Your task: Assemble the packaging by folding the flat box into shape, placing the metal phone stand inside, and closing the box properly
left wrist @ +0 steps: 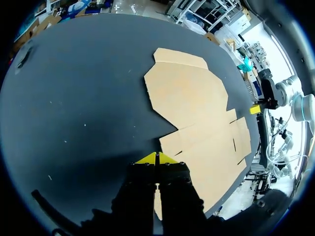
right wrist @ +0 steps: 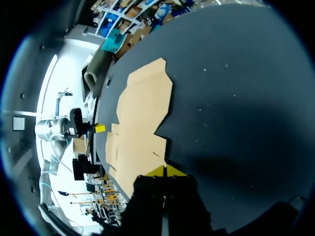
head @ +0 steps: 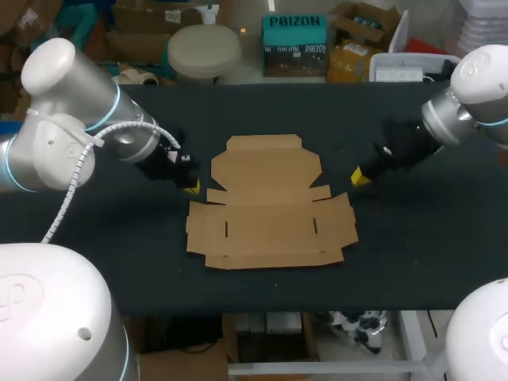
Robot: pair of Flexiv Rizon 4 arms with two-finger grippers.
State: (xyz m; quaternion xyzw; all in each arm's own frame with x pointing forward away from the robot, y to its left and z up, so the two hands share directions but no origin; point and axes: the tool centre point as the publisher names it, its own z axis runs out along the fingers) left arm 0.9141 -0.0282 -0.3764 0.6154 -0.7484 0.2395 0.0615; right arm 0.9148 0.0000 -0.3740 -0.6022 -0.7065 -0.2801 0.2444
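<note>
Brown cardboard box blank (head: 270, 206) lies flat and unfolded in the middle of the black surface (head: 429, 246), between both arms. The left claw (head: 191, 186) sits just beside its left edge and the right claw (head: 359, 177) near its right. Each has its yellow tips pressed together, holding nothing. The likely risk is that closed tips nudging such thin card slide or spin it instead of raising a flap. No metal phone stand is in view.

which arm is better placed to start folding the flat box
Left, narrowly. The left tool hangs just beside the flat box, at its left flap, tips together; the right tool sits a little further off the right flap. Either could start.
</note>
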